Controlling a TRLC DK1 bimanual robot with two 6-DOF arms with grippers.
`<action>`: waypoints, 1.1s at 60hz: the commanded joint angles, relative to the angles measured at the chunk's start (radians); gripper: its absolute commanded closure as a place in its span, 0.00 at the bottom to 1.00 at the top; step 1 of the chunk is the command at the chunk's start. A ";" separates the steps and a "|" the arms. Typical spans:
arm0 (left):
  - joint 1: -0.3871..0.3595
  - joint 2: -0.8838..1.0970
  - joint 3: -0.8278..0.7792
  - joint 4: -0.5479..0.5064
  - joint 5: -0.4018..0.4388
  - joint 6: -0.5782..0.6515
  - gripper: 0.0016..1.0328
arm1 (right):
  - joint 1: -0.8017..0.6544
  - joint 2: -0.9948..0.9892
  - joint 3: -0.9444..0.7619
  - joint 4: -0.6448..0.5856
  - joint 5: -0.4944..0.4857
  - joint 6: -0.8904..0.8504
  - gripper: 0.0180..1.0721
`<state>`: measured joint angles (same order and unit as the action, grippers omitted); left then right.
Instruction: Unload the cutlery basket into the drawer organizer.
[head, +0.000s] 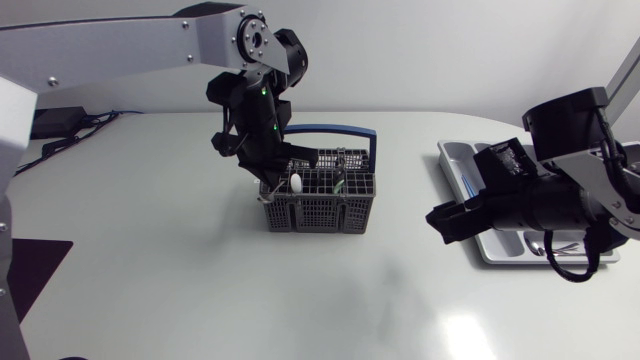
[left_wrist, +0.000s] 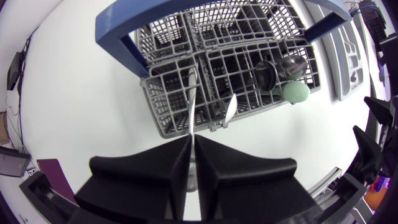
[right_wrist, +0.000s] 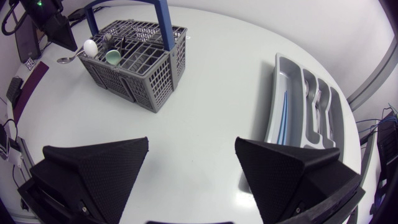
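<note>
Your left gripper (left_wrist: 192, 139) is clenched on a slim steel utensil (left_wrist: 192, 99) standing in the grey lattice-walled plastic basket (head: 318, 212) with its blue hoop handle (head: 330, 128). Your right gripper (right_wrist: 192, 142) hangs wide open near the smooth moulded grey organizer (right_wrist: 280, 68).

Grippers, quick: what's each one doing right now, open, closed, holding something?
Left gripper: closed on a silver utensil standing in the basket.
Right gripper: open, holding nothing.

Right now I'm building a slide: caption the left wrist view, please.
Left tool shut on a silver utensil over the grey, blue-handled cutlery basket.
</note>
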<state>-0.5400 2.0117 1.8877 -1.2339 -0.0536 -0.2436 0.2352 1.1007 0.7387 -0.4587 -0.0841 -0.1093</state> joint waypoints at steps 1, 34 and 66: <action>0.000 0.028 0.013 -0.021 0.006 -0.010 0.78 | 0.009 0.002 -0.028 0.008 -0.002 -0.015 0.05; -0.003 0.073 0.025 -0.032 0.008 0.015 0.69 | 0.010 -0.007 -0.038 0.008 -0.002 -0.018 0.05; 0.006 0.085 0.028 -0.045 0.008 0.043 0.84 | 0.010 -0.004 -0.044 0.015 -0.002 -0.018 0.05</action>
<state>-0.5396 2.0682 1.8919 -1.2640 -0.0532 -0.2245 0.2352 1.0996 0.7177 -0.4458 -0.0841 -0.1135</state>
